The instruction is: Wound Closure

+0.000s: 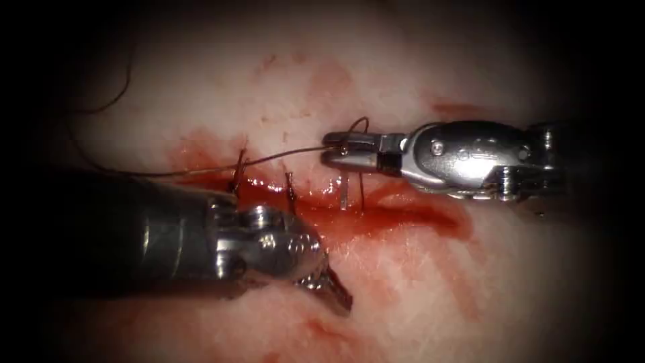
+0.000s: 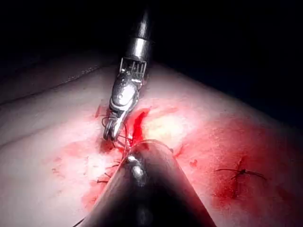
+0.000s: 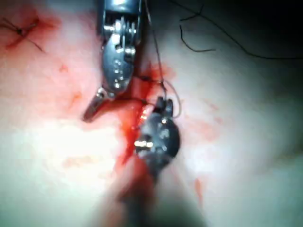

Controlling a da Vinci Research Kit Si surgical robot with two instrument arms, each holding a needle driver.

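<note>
Right hand: closed on the dark thread, just above the cut.
Left hand: empty, closed, below the cut.
Cut: red, wet, stitch ends standing up.
Needle: cannot tell.

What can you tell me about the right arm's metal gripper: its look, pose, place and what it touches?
The right arm's shiny silver metal gripper enters from the right and lies almost level just above the red, wet cut in the pale tissue. Its two slim jaws are shut on the thin dark thread, which runs leftward across the cut and loops above the tips. A riveted wrist joint sits behind.
</note>
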